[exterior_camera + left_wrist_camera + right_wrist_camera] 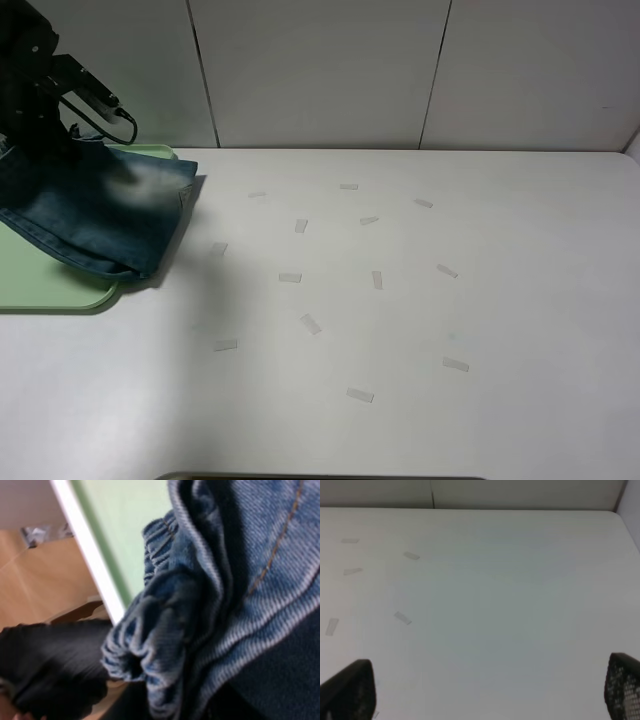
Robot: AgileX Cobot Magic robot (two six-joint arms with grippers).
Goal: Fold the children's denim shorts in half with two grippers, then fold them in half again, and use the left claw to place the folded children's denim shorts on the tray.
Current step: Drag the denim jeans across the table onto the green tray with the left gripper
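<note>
The folded blue children's denim shorts (pixel 95 215) hung and lay over the pale green flat plastic tray (pixel 55 285) at the far left of the white bench (pixel 400 320). In the high view most of the cloth covered the tray, while its right corner and lower hem reached past the tray's rim toward the bare bench. The black left arm (pixel 35 80) stood above the upper left part of the shorts, with its lower end down against the denim.

The left pincer (pixel 150 680) was clenched on the shorts: in the left wrist view a bunched wad of denim with ribbed hem (pixel 145 645) was squeezed at the tip, and a dark finger (pixel 55 665) lay just beside that wad. The other finger was hidden behind the cloth, so the width of the gap could not be read beyond the thickness of the gathered fabric. The green tray surface (pixel 125 525) and the white bench edge (pixel 87 550) showed behind the folds.

The right pincer (pixel 485 700) was spread wide and held nothing; its two black fingertips (pixel 350 690) sat at opposite edges of the right wrist view, above bare bench. Short strips of clear tape (pixel 310 323) were scattered over the middle of the bench, well apart from the shorts
</note>
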